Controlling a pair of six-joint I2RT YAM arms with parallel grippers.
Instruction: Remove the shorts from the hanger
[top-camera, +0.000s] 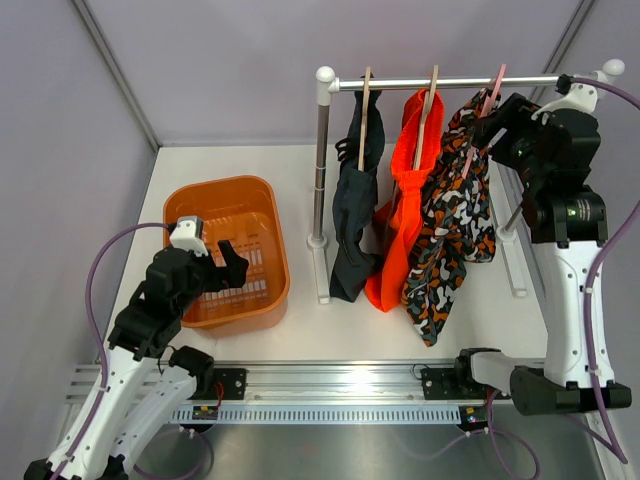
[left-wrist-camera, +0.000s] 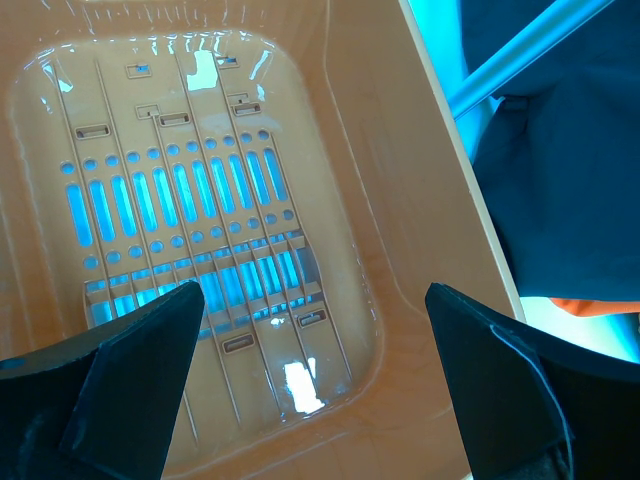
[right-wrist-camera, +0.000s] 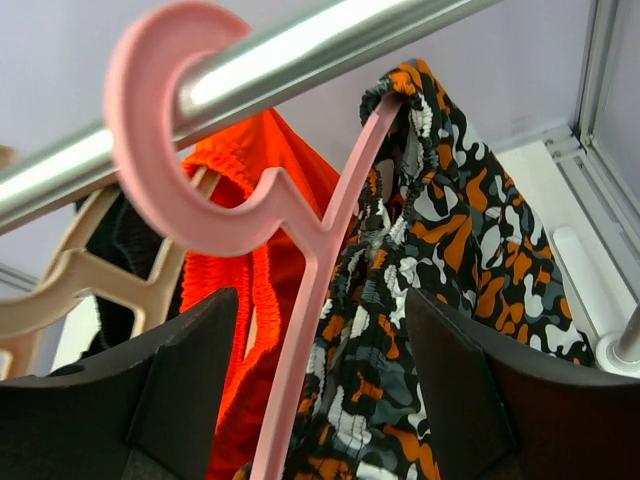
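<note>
- While all three shorts hang from the metal rail (top-camera: 440, 83), the camouflage shorts (top-camera: 452, 235) sit rightmost, draped on a pink hanger (top-camera: 484, 118) whose hook curls over the bar.
- Just to their left hang the orange shorts (top-camera: 405, 205), touching the camouflage pair, and beyond those the navy shorts (top-camera: 352, 215), nearest the rack's upright post (top-camera: 321, 160). Each of these two is on its own tan hanger (top-camera: 430, 105).
- The right hand (top-camera: 497, 125) is raised to the rail, right at the top of the camouflage shorts. In the right wrist view its fingers (right-wrist-camera: 190, 390) stand apart, one on either side of the pink hanger's stem, and neither is seen pressing on it.
- The rack stands on the white bench (top-camera: 300, 340).
- Well apart, on the left of the bench, sits an orange basket (top-camera: 190, 205) with a slotted floor.
- The left hand (top-camera: 225, 265) hangs over the basket's near side, fingers spread wide, gripping nothing.
</note>
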